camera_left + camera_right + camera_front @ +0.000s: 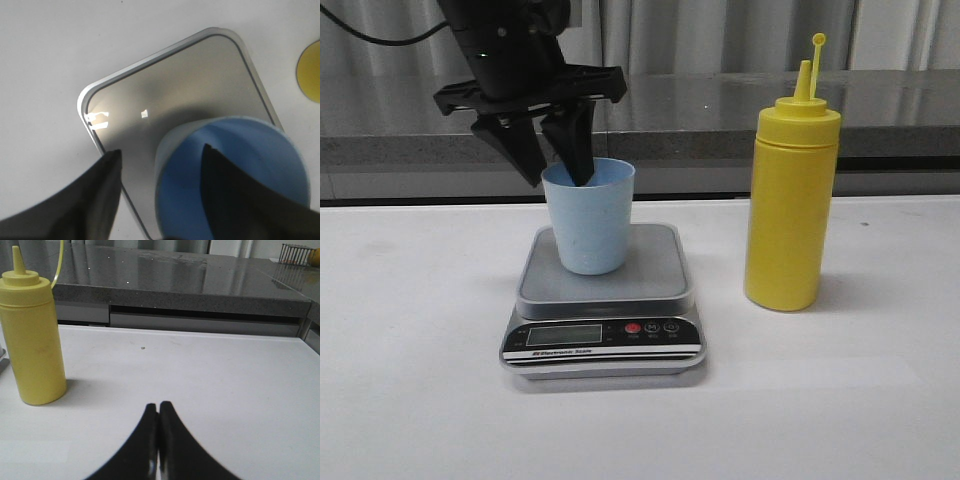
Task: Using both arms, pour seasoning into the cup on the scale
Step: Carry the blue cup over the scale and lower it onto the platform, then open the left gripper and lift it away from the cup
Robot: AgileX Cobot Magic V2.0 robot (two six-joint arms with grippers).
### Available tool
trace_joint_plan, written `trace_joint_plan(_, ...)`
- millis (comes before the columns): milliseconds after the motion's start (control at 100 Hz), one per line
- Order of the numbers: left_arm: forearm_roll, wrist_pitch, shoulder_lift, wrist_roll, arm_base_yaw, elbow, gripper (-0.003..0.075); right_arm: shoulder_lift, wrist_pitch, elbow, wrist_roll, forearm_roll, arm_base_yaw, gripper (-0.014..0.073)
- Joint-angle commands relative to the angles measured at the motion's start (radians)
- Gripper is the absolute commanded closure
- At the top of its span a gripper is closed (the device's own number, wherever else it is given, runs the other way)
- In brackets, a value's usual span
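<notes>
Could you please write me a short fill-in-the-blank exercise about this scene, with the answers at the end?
1. The pale blue cup stands on the platform of the ____.
2. The left gripper has one finger outside the cup's rim and the other ____ it.
3. The right gripper has its fingers pressed ____.
4. The yellow bottle stands on the white ____.

Answers: scale; inside; together; table

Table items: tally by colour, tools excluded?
Yellow: 1, the squeeze bottle
Pale blue: 1, the cup
Silver-grey: 1, the scale
Total: 3
</notes>
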Motion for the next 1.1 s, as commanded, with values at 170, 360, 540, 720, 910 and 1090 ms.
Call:
trace_joint_plan(170, -0.013, 0.035, -0.067, 0.004, -0.01, -0.055, 0.024, -0.015, -0.079, 0.001, -0.005, -0.004, -0.006, 0.0714)
trace_joint_plan(360, 0.021, 0.042, -0.126, 0.028, -0.01, -0.055, 0.0241, -0.015, -0.079, 0.001, -0.005, -0.004, -0.006, 0.0714)
trace_joint_plan(540, 0.103, 0.006, -0.225, 0.026, -0.005, -0.028, 0.0241, -0.015, -0.079, 0.001, -0.005, -0.004, -0.006, 0.0714)
trace_joint_plan(720, 0.112, -0.083, -0.367, 0.02, 0.057, 0.103, 0.0242, -0.015, -0.079, 0.001, -0.005, -0.004, -0.006, 0.0714)
trace_joint_plan(910, 0.112, -0.214, -0.561, 0.02, 0.157, 0.338, 0.0245, -0.015, -0.079, 0.001, -0.005, -0.004, -0.006, 0.0714)
trace_joint_plan(1090, 0.112, -0.332, -0.772, 0.02, 0.268, 0.582, 0.0245, -0.015, -0.079, 0.001, -0.005, -0.004, -0.006, 0.0714)
